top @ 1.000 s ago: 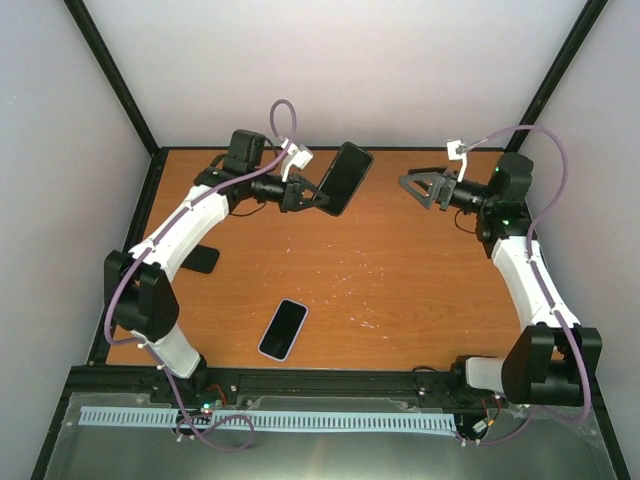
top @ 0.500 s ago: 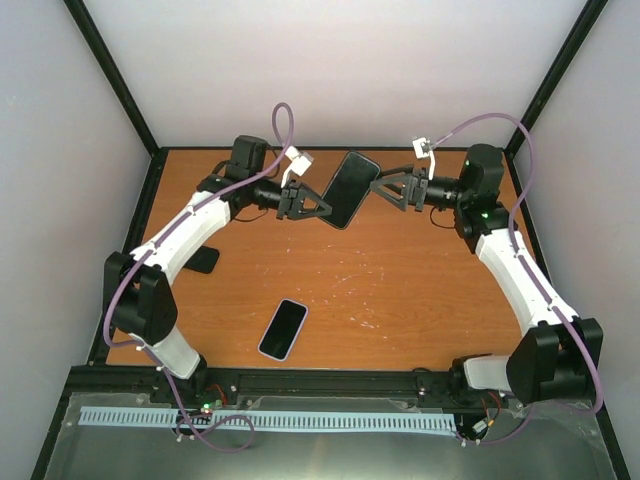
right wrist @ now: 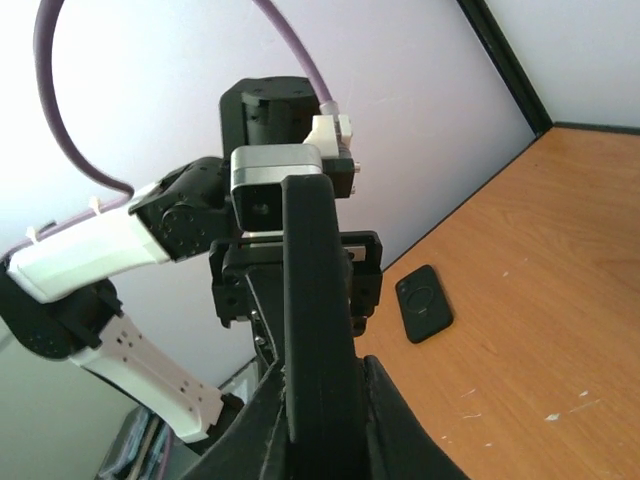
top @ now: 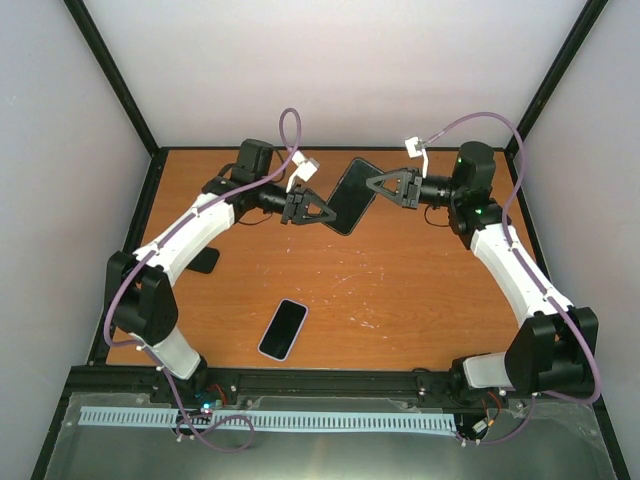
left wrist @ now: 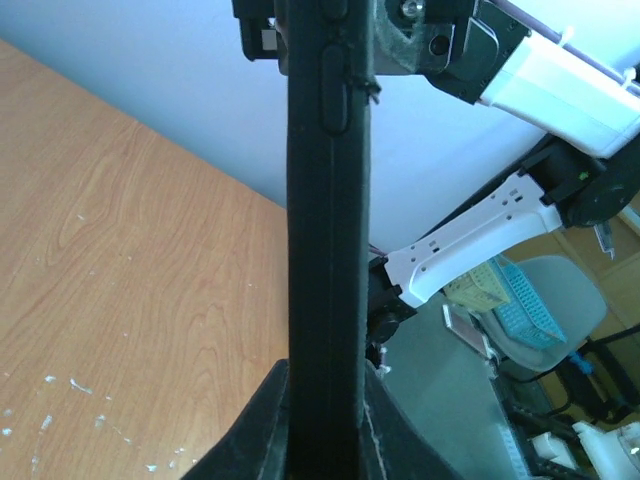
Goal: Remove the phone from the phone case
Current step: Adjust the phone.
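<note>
A black phone in its black phone case (top: pixel 350 197) hangs in the air over the back of the table, held between both grippers. My left gripper (top: pixel 318 208) is shut on its left end. On the opposite end my right gripper (top: pixel 375 186) is closed. The left wrist view shows the cased phone edge-on (left wrist: pixel 325 250), clamped between the left gripper's (left wrist: pixel 323 375) jaws. In the right wrist view the same dark edge (right wrist: pixel 315 300) runs up from the right gripper (right wrist: pixel 320 375), whose fingers press on both sides.
A second phone with a light rim (top: pixel 283 329) lies flat near the front of the wooden table (top: pixel 420 290). At the left edge lies a black case-like slab (top: pixel 203 259), which the right wrist view also shows (right wrist: pixel 424 302). Black frame posts stand at the back corners.
My right arm swung left from the back right to the held phone and its jaws closed from wide open onto the phone's end. The left arm shifted slightly right.
</note>
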You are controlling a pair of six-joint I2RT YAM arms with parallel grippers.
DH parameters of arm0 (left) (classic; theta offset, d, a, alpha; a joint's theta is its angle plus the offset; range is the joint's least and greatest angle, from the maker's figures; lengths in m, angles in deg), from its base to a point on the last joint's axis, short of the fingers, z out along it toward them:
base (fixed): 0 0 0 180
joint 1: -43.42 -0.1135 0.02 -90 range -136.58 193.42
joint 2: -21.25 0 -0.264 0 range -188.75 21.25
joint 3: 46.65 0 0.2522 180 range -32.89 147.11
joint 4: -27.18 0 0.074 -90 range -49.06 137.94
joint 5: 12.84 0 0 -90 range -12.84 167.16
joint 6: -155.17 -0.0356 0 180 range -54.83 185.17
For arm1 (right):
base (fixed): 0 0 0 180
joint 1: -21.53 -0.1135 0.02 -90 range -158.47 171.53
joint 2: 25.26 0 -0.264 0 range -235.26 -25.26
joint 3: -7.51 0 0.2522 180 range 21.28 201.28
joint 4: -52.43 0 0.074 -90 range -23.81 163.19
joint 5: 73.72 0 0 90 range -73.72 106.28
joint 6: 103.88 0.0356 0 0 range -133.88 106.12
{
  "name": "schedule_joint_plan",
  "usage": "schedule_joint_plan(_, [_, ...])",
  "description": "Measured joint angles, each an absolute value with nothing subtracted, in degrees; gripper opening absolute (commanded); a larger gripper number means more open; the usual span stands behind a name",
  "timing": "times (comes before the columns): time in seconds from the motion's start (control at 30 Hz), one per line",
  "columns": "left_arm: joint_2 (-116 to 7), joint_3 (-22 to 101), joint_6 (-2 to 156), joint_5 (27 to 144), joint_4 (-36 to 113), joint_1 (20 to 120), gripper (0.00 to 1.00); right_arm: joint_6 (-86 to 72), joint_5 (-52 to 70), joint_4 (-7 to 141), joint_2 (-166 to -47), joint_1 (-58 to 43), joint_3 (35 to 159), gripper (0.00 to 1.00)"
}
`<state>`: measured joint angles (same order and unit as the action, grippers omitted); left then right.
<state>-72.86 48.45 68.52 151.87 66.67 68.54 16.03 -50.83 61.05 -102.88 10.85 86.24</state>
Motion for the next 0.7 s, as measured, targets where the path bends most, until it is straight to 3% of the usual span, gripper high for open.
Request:
schedule_joint_plan(0.07, [-72.86, 48.45, 67.32, 151.48, 66.87, 68.52, 0.60, 16.99, -52.41, 60.92, -102.88, 10.85, 86.35, 0.03])
schedule_joint_plan(0.1, [-72.86, 48.45, 67.14, 150.91, 66.98, 68.54, 0.73, 17.06, -52.21, 60.83, -102.86, 10.74, 86.46, 0.03])
schedule_joint_plan(0.17, [-72.55, 48.45, 66.64, 149.99, 67.53, 68.57, 0.94, 16.81, -51.82, 61.33, -102.90, 10.61, 86.49, 0.03])
schedule_joint_plan(0.2, [-72.20, 48.45, 66.31, 148.64, 67.94, 68.54, 0.99, 16.81, -51.60, 61.77, -102.95, 10.63, 86.49, 0.03])
schedule_joint_plan(0.5, [-67.35, 47.97, 66.55, 134.19, 69.54, 65.66, 1.00, 17.08, -52.49, 62.56, -102.95, 11.70, 86.49, 0.03])
schedule_joint_plan(0.7, [-58.80, 39.14, 66.77, 127.13, 66.83, 65.37, 1.00, 18.32, -54.70, 61.29, -102.95, 12.12, 86.49, 0.03])
